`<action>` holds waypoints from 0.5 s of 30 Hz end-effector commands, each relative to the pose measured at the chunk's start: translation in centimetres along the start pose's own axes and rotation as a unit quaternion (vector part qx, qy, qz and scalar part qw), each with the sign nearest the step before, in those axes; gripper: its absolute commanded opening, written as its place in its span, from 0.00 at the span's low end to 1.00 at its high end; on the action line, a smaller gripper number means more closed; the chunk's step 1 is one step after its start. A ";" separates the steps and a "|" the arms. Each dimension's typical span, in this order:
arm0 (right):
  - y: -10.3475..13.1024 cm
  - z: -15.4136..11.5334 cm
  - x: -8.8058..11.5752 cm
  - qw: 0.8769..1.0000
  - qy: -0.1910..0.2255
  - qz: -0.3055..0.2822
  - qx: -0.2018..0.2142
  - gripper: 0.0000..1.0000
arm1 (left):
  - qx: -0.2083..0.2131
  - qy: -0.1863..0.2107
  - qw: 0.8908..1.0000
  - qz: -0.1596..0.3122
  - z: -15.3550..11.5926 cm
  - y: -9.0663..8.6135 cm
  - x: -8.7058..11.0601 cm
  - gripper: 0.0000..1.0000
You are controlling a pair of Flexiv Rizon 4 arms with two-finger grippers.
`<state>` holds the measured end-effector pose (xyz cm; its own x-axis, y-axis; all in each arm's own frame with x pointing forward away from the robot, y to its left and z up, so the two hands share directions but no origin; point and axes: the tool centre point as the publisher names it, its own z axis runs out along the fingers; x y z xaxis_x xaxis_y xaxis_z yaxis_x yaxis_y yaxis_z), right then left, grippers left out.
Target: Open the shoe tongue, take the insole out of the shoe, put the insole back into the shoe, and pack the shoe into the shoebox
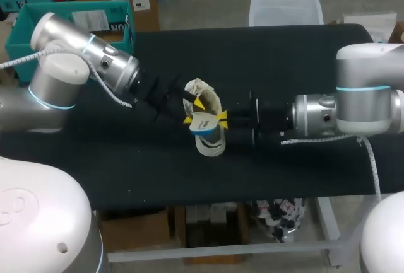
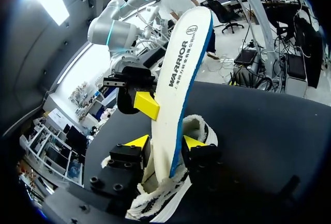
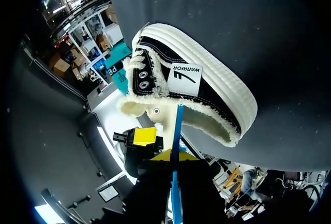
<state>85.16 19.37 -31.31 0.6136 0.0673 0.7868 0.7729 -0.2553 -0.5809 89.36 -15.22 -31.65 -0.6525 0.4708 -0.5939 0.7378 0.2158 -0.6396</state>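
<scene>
A black shoe [image 1: 211, 144] with a white sole and fleece lining lies mid-table, also seen in the right wrist view [image 3: 207, 94] and under my left fingers [image 2: 160, 198]. The white insole [image 2: 178, 79] with a blue edge stands upright out of its opening [image 1: 203, 125]. My right gripper [image 1: 221, 119] comes in from the right and is shut on the insole, which runs edge-on between its tips [image 3: 173, 155]. My left gripper [image 1: 193, 111] is at the shoe's left. Its fingers [image 2: 139, 141] stand open on either side of the insole's lower part.
The shoe lies on a black table [image 1: 126, 159], with bare surface to the left, right and front of it. Both arms meet over the shoe at the middle.
</scene>
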 end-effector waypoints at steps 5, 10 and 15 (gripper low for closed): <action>0.5 0.2 0.0 1.000 -0.003 0.004 -0.002 0.00 | 0.011 -0.011 1.000 0.007 0.1 -0.5 0.5 0.00; 1.1 0.4 0.0 1.000 -0.007 0.006 -0.004 0.00 | 0.009 -0.011 1.000 0.014 0.3 0.2 0.6 0.00; 1.8 1.0 0.0 1.000 -0.017 -0.004 0.004 0.00 | 0.002 -0.008 1.000 0.026 0.7 1.2 0.7 0.00</action>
<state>85.96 19.52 -32.18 0.6121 0.0941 0.7852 0.7761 -0.2620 -0.5736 89.17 -14.96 -32.45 -0.6175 0.4676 -0.6325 0.7701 0.1956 -0.6073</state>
